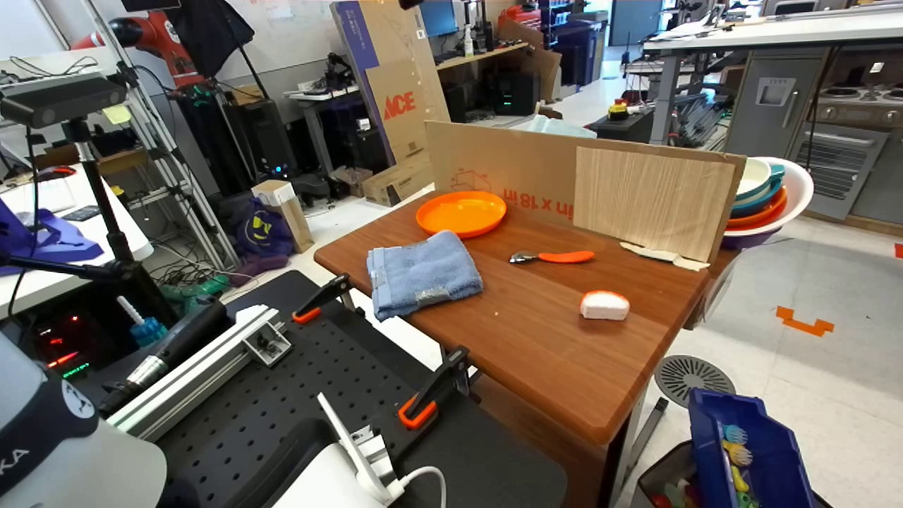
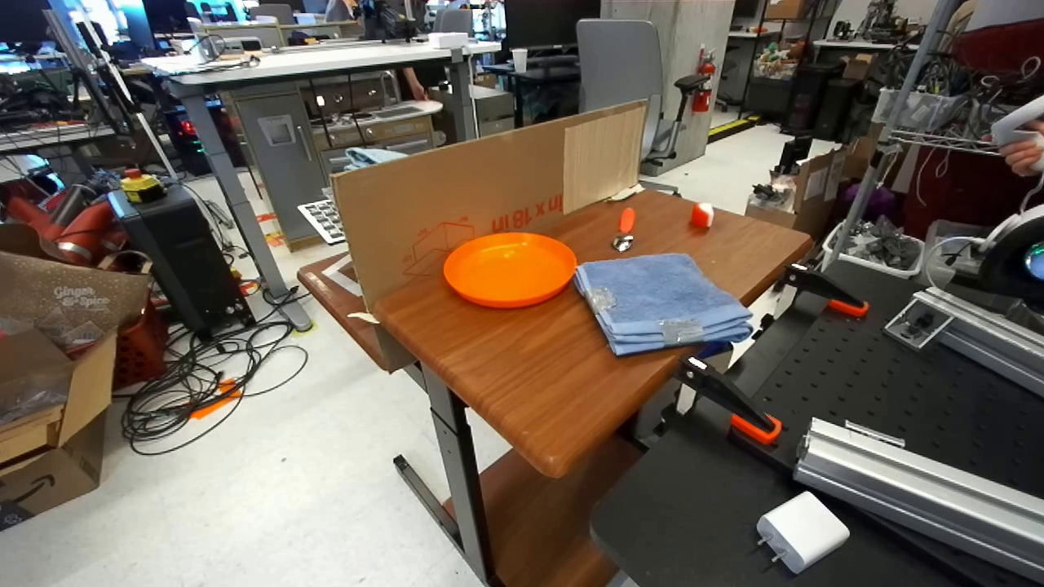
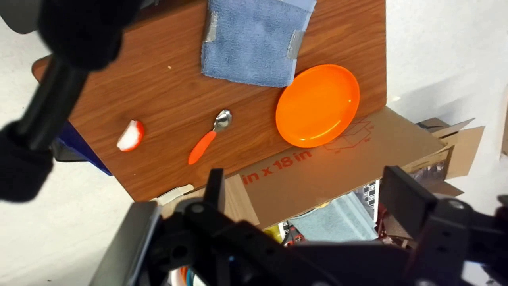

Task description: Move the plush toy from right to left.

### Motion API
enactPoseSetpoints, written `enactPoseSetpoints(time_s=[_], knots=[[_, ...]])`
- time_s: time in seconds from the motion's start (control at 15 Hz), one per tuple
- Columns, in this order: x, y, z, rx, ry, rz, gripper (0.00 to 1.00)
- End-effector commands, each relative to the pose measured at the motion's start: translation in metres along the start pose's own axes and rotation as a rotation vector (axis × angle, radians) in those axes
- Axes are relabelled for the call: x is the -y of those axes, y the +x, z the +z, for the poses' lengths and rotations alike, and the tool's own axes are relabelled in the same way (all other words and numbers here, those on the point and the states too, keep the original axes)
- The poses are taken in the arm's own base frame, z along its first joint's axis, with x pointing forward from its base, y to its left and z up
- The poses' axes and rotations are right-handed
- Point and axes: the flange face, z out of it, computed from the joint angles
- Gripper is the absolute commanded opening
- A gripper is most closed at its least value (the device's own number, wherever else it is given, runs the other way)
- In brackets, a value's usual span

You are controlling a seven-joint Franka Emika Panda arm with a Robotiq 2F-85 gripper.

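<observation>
Resting on the wood-grain tabletop (image 1: 522, 339) amid a cluttered, pale-floored room (image 1: 839, 367), the plush toy (image 1: 604, 307), jaws wide apart.

The wrist camera sat close behind the pincer (image 3: 304, 176) and faced steeply down past it, the cardboard panel (image 3: 337, 171) showing nearest the pincer, the blue cloth (image 3: 254, 43) farthest across the table (image 3: 170, 95). In an exterior view the camera looked slantwise down across the black perforated board (image 1: 310, 381), the robot's pale arm (image 1: 92, 458) close by, the plush toy (image 1: 604, 306) nearer than the orange plate (image 1: 462, 214). In an exterior view from the table's opposite end, a white power adapter (image 2: 803, 530) lay close, the orange plate nearer than the plush toy. Both faced the cardboard panel's printed side; all three views shared the table beyond the pincer.
</observation>
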Motion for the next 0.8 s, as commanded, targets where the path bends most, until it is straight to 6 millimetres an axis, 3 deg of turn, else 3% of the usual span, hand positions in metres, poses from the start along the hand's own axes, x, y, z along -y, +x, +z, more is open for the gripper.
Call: enactPoseSetpoints(time_s=[0.0,0.73], knots=[[-0.026,0.028,0.014,0.006,0.028,0.089,1.00],[-0.107,0.100,0.093,0.052,-0.031,0.339,1.00]])
